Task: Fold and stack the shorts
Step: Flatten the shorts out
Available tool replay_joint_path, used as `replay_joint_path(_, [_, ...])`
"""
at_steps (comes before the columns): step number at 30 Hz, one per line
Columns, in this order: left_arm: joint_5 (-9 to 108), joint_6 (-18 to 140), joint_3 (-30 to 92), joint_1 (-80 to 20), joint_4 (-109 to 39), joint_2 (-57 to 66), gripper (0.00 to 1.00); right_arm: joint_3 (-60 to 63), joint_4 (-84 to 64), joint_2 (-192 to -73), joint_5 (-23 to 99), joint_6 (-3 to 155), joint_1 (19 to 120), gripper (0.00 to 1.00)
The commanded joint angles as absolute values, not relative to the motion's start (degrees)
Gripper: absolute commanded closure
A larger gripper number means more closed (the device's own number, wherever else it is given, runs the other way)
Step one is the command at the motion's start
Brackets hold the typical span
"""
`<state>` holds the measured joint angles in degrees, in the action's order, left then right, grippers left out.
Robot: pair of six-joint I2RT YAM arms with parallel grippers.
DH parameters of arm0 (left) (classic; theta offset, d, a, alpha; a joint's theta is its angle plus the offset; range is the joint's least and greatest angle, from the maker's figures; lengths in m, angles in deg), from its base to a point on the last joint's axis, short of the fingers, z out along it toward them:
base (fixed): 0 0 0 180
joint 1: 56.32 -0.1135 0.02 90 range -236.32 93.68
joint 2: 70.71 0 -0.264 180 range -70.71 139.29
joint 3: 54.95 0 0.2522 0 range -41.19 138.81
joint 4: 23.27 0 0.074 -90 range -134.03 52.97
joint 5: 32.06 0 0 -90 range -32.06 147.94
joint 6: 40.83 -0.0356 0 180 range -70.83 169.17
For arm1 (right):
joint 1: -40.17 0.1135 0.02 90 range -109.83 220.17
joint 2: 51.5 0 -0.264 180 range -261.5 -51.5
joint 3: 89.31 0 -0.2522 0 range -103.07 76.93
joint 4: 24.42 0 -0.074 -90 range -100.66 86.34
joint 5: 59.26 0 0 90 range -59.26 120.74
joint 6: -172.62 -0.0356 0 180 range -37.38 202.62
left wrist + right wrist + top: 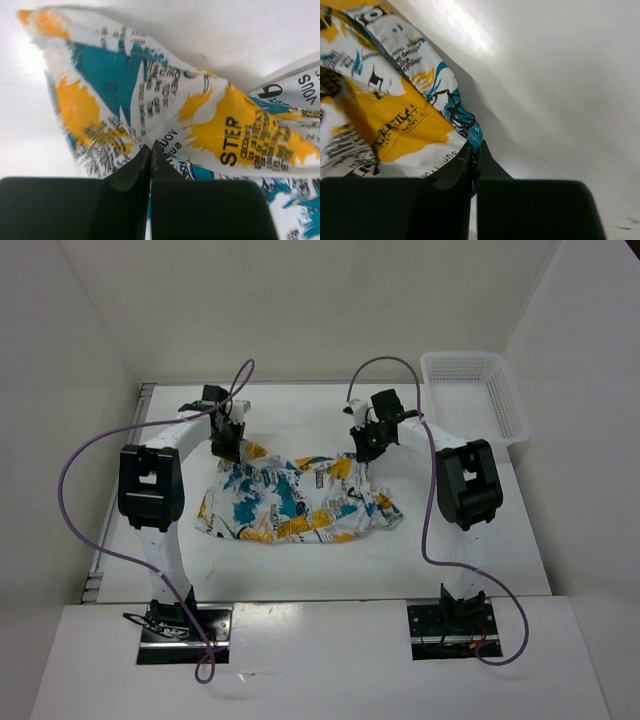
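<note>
Top external view: the shorts [295, 502] lie spread and rumpled on the table [480, 540], with their far edge under my two pincers.
Left pincer [228, 447]: jaws closed on the far left corner of the shorts. From the left wrist, the cloth bunches right at the tips.
Right pincer [366, 447]: jaws closed on the far right corner. From the right wrist, the hem runs in between the tips.
Step in hand: as I judge it, spreading and straightening the shorts, pulling the far edge toward the far side of the table.
Doing it well: I should raise both corners together and level, and keep the edge between them taut without stretching it. Then I pull it away from me low over the table and straighten the cloth before letting go.
Risk: both pinches look thin, so a corner could slip out if I pull unevenly.
Basket [470, 400]: white mesh, at the far right of the table, well apart from the shorts. I see nothing inside it.
Progress: early, by my reading. The shorts look unfolded, and nothing is stacked.
</note>
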<state>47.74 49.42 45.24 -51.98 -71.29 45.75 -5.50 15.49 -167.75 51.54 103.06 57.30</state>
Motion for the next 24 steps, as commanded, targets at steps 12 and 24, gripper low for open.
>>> replay_joint_path(12, [61.5, 49.2, 84.1, -56.5, -71.2, 32.7, 0.96, -54.7, 15.9, -164.6, 40.0, 101.7, 58.4, 1.00])
replay_joint_path(24, [56.3, 49.2, 24.1, -46.1, -78.7, 5.1, 0.47, 1.4, 29.5, -142.7, 43.1, 128.2, 68.6, 0.89])
